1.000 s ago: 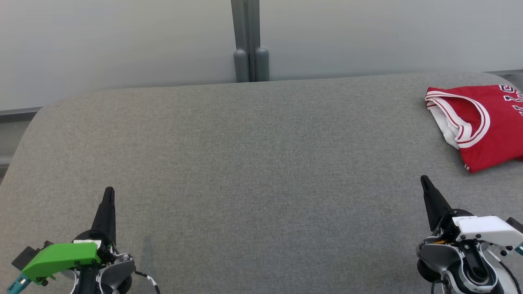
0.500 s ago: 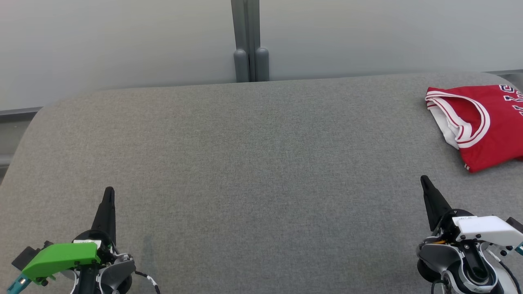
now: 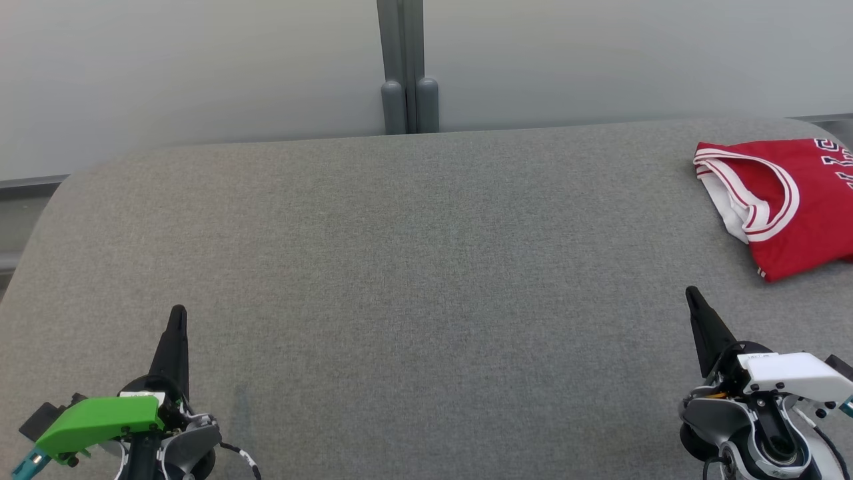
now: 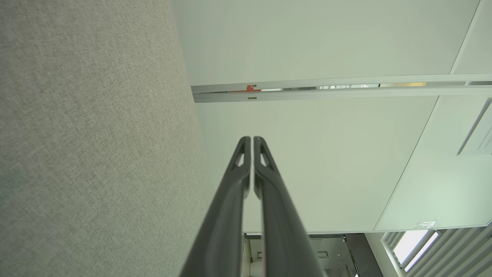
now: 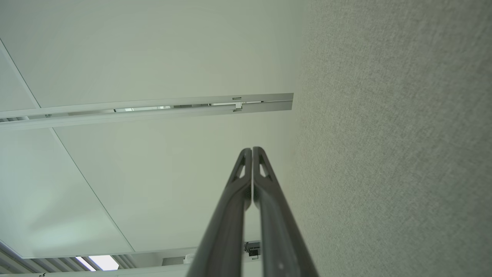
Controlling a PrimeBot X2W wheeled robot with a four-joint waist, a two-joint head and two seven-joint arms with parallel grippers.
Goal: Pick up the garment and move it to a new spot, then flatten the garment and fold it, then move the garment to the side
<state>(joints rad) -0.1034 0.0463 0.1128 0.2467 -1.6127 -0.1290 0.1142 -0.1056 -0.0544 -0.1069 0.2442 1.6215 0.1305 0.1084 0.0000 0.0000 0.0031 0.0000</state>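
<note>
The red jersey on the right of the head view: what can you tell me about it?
The red jersey looks like a sleeveless sports top of smooth cloth, with white-and-red striped trim round an opening, a white inside showing there, and white lettering cut off by the picture's edge. It lies folded and flat at the far right of the grey fabric surface. As far as shows, only that surface touches it; the right gripper, shut, sits nearer the robot, apart from it.
</note>
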